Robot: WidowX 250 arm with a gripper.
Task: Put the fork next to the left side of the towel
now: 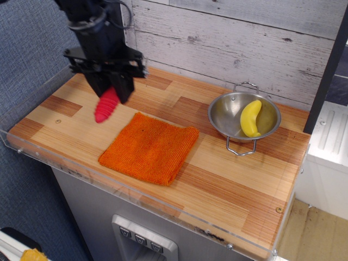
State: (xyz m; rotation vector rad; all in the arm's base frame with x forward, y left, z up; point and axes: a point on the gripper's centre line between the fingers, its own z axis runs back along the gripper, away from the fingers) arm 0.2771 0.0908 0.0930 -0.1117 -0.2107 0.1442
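Note:
My gripper (111, 89) is shut on the fork (106, 105), whose ribbed red-pink handle hangs down below the fingers; its metal head is hidden inside the gripper. The fork is held in the air above the wooden counter, up and to the left of the towel (149, 147). The towel is a square orange cloth lying flat at the front middle of the counter, fully uncovered.
A steel bowl (234, 111) with wire handles stands to the right of the towel and holds a yellow banana (250, 118). A clear acrylic rim (32, 154) runs along the counter's front and left edges. A grey plank wall (234, 38) stands behind.

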